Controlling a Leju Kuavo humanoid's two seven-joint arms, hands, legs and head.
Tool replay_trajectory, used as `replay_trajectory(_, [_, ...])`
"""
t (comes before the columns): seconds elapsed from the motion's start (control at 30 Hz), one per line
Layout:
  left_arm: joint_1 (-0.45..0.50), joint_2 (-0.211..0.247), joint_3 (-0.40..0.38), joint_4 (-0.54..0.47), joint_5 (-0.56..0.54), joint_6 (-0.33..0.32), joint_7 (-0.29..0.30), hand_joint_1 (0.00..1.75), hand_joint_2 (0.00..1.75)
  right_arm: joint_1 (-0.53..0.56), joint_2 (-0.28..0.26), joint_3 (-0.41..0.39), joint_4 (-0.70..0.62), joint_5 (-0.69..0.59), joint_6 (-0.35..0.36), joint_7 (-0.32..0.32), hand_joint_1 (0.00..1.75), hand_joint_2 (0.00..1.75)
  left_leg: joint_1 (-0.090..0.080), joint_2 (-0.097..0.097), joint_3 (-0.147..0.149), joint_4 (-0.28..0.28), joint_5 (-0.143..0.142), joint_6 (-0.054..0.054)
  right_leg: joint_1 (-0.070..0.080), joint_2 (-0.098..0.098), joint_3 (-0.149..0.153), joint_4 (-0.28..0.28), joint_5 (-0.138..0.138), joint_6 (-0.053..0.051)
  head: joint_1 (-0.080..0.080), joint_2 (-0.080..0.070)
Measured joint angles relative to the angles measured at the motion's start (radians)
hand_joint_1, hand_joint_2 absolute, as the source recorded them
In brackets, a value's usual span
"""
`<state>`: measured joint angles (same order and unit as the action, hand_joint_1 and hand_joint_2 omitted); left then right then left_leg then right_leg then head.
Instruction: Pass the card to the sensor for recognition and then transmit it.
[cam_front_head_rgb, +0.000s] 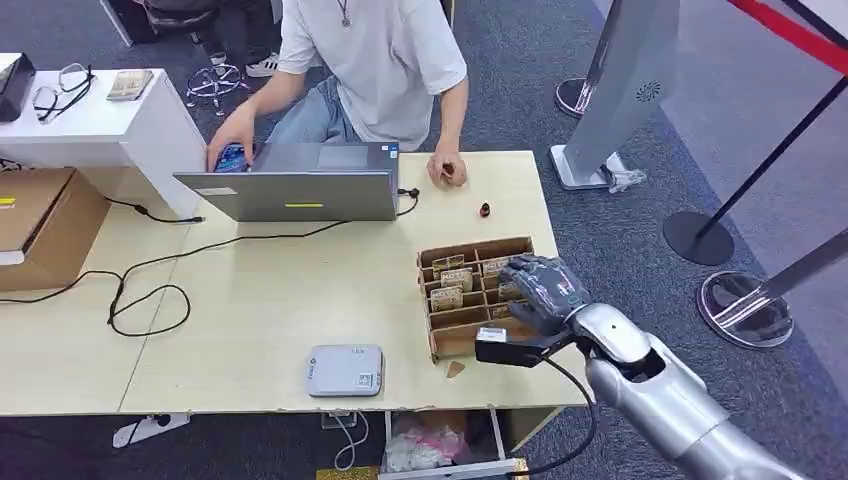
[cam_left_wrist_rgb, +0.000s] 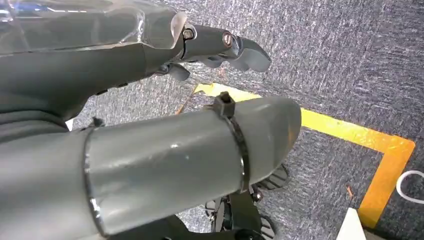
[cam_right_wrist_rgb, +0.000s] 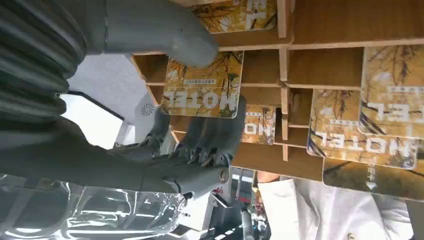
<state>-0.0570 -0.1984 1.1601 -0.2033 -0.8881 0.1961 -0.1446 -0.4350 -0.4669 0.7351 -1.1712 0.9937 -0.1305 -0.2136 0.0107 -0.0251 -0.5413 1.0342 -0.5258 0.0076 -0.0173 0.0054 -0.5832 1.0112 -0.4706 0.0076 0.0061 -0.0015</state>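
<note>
Right hand (cam_front_head_rgb: 540, 290) is down over the wooden card rack (cam_front_head_rgb: 478, 252) at centre-right of the head view, thumb and dark fingers (cam_right_wrist_rgb: 220, 135) pinching a yellow hotel card (cam_right_wrist_rgb: 204, 86) that sits at the rack's slots. More cards (cam_right_wrist_rgb: 390, 107) stand in neighbouring compartments. The grey card reader (cam_front_head_rgb: 344, 370) lies on the surface (cam_front_head_rgb: 260, 320) at lower centre, well apart from the rack. A person (cam_front_head_rgb: 370, 60) sits behind the laptop (cam_front_head_rgb: 295, 190) at the top. Left hand (cam_left_wrist_rgb: 220, 47) hangs over carpet, fingers extended, holding nothing.
</note>
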Motion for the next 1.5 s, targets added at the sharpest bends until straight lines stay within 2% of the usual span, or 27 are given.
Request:
replay_trajectory(0.03, [0.000,0.000,0.000,0.000,0.000,0.000,0.000,0.00,0.00,0.000,0.000,0.000,0.003,0.000,0.000,0.001,1.40,1.75,0.000,0.000,0.000,0.000,0.000,0.000,0.000,0.000,0.000,0.000,0.000,0.000,0.000,0.000])
replay_trajectory(0.07, [0.000,0.000,0.000,0.000,0.000,0.000,0.000,0.00,0.00,-0.001,0.000,0.000,0.005,-0.001,-0.001,0.001,1.64,1.75,0.000,0.000,0.000,0.000,0.000,0.000,0.000,0.000,0.000,0.000,0.000,0.000,0.000,0.000])
replay_trajectory(0.13, [0.000,0.000,0.000,0.000,0.000,0.000,0.000,0.00,0.00,-0.003,0.000,0.000,0.010,-0.004,-0.003,0.001,1.75,1.75,0.000,0.000,0.000,0.000,0.000,0.000,0.000,0.000,0.000,0.000,0.000,0.000,0.000,0.000])
replay_trajectory(0.67, [0.000,0.001,0.000,0.000,-0.003,-0.004,0.000,0.00,0.00,-0.005,0.000,0.000,0.012,-0.018,-0.037,0.001,1.75,1.75,0.000,0.000,0.000,0.000,0.000,0.000,0.000,0.000,0.000,0.000,0.000,0.000,0.000,0.000])
replay_trajectory(0.93, [0.000,0.001,0.000,0.000,0.000,0.000,0.000,0.00,0.00,-0.011,-0.002,-0.030,-0.083,-0.018,-0.100,-0.009,1.75,1.75,0.000,0.000,0.000,0.000,0.000,0.000,0.000,0.000,0.000,0.000,0.000,0.000,0.000,0.000])
replay_trajectory(1.37, [0.000,0.000,0.000,0.000,0.000,0.005,-0.004,0.00,0.00,-0.070,0.000,-0.142,-0.236,-0.118,-0.206,-0.080,1.75,1.75,0.000,0.000,0.000,0.000,0.000,0.000,0.000,0.000,0.000,0.000,0.000,0.000,0.000,0.000])
replay_trajectory(1.5, [-0.002,-0.001,0.000,0.000,-0.008,0.013,-0.003,0.00,0.00,-0.088,0.042,-0.172,-0.239,-0.169,-0.259,-0.126,1.75,1.75,0.000,0.001,0.000,0.000,0.000,0.000,0.000,0.000,0.000,0.000,0.000,0.000,0.000,0.000])
